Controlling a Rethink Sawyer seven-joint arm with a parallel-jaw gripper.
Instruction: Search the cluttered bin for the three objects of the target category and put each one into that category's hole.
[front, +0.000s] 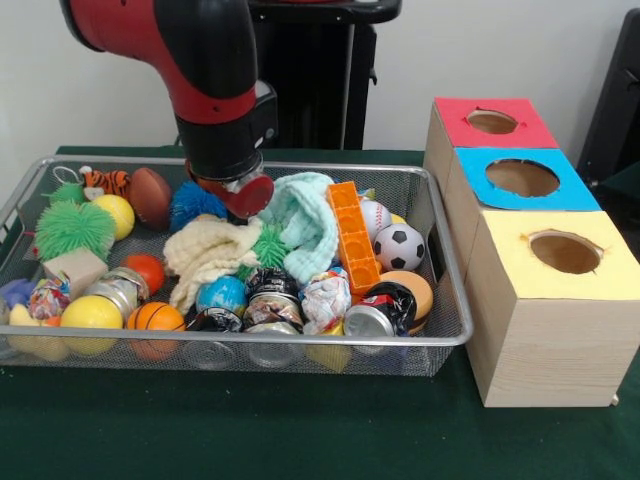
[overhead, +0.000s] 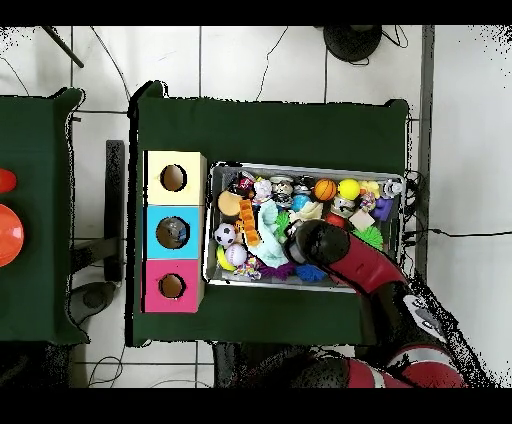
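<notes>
A wire mesh bin (front: 446, 262) is crammed with toys. Among them are a soccer ball (front: 399, 246), a baseball (front: 373, 215), a small basketball (front: 157, 316), a brown football (front: 150, 195), yellow balls (front: 91, 312), a mint cloth (front: 305, 215), a cream cloth (front: 205, 250), an orange brick (front: 353, 235) and several jars (front: 370, 320). My gripper (front: 236, 188) hangs low over the bin's back middle, between the blue spiky ball (front: 195, 203) and the mint cloth; its tip is down among the cloths and toys. From overhead the arm's end (overhead: 312, 240) covers the bin's centre.
Three wooden boxes stand in a row beside the bin, each with a round hole on top: red (front: 490, 122), blue (front: 522, 178) and yellow (front: 565, 252). Green cloth covers the table (front: 300, 430). A green spiky ball (front: 73, 228) and a tiger toy (front: 105, 181) lie at the bin's far end.
</notes>
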